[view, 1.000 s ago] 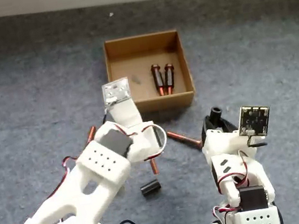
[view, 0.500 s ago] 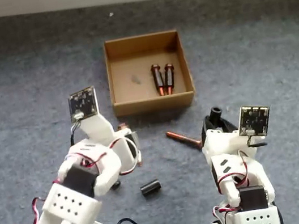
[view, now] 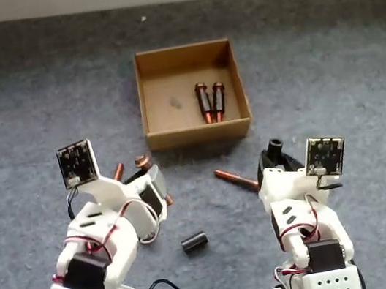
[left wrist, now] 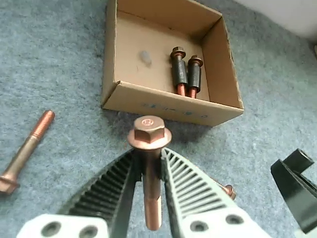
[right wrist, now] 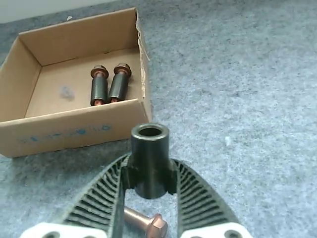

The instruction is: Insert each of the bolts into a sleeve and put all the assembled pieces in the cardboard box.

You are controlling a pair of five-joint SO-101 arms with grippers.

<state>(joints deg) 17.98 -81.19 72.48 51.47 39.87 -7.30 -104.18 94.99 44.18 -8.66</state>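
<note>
Overhead, find the box [view: 199,135] at the far middle of the grey carpet [view: 35,89], open side up, with two assembled pieces [view: 204,102] lying side by side in its right half. At the left arm, see the left claw [view: 148,176] clamped on the held bolt [view: 142,162], head toward the box. Just beside it, spot the left bolt [view: 117,172] flat on the carpet. Between the arms, note the middle bolt [view: 234,177] lying slantwise. Nearer the bases, note the spare sleeve [view: 194,243] on its side, apart from both claws. At the right arm, see the right claw [view: 275,159] closed round the held sleeve [view: 276,148], bore upward.

Next, from the left wrist, look along the ribbed fingers [left wrist: 106,191] pinching the held bolt [left wrist: 151,171] by its shank, hex head just past the tips. Beyond, find the box [left wrist: 163,106] with both assembled pieces [left wrist: 180,72] touching each other, heads away from the camera. Outside the box, see the left bolt [left wrist: 26,151] on the carpet and the head of the middle bolt [left wrist: 226,190] peeping past a finger.

Lastly, from the right wrist, see the right claw [right wrist: 149,166] gripping the held sleeve [right wrist: 149,158] on both sides, hollow end open to view. Past it, find the box [right wrist: 74,131] and the assembled pieces [right wrist: 99,87] inside, close to the near wall. Under the claw, note the middle bolt [right wrist: 146,223] on the carpet.
</note>
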